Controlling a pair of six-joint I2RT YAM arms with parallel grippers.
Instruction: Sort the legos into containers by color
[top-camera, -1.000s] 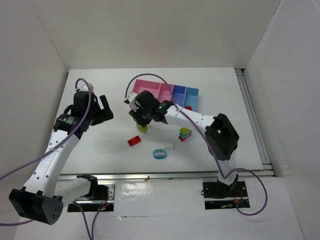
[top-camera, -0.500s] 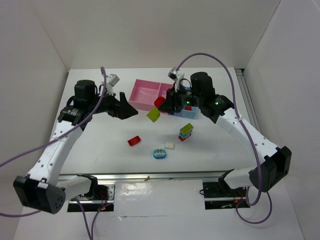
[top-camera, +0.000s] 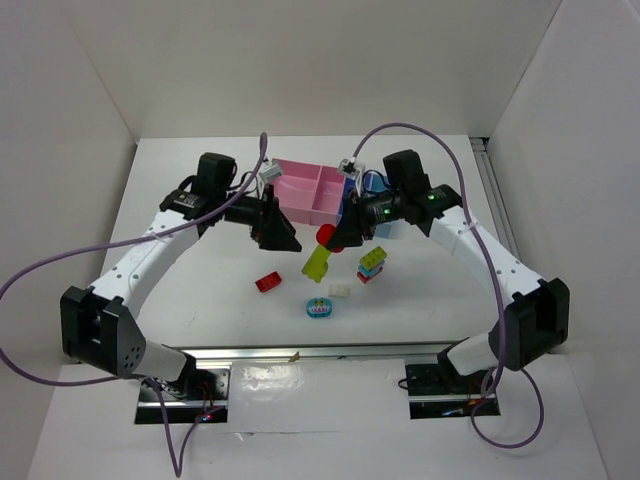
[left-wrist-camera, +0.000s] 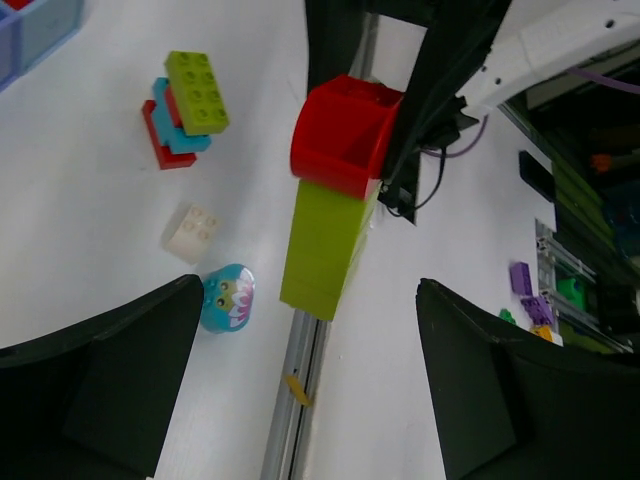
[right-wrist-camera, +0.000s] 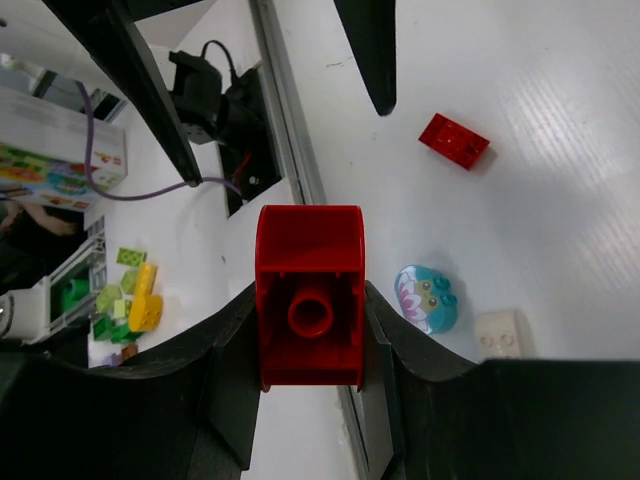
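My right gripper (right-wrist-camera: 310, 330) is shut on a red lego (right-wrist-camera: 310, 310), held in the air above the table. A yellow-green lego (left-wrist-camera: 325, 245) is joined to the red lego (left-wrist-camera: 345, 135) and hangs from it. In the top view the pair (top-camera: 320, 250) hovers between the two grippers. My left gripper (top-camera: 275, 225) is open, just left of the pair and apart from it, pointing at it. On the table lie a flat red lego (top-camera: 268, 282), a cream lego (top-camera: 340, 291), a teal-and-pink lego (top-camera: 319, 307) and a small stack (top-camera: 372, 263).
The wide pink container (top-camera: 300, 190) and the narrow pink container (top-camera: 330, 185) stand at the back; the blue containers behind my right arm are mostly hidden, one corner (left-wrist-camera: 40, 25) showing. A metal rail (top-camera: 350, 350) runs along the table's near edge.
My right gripper has carried the red and yellow-green pair up and to the right. My left gripper has moved right, closer to the pair.
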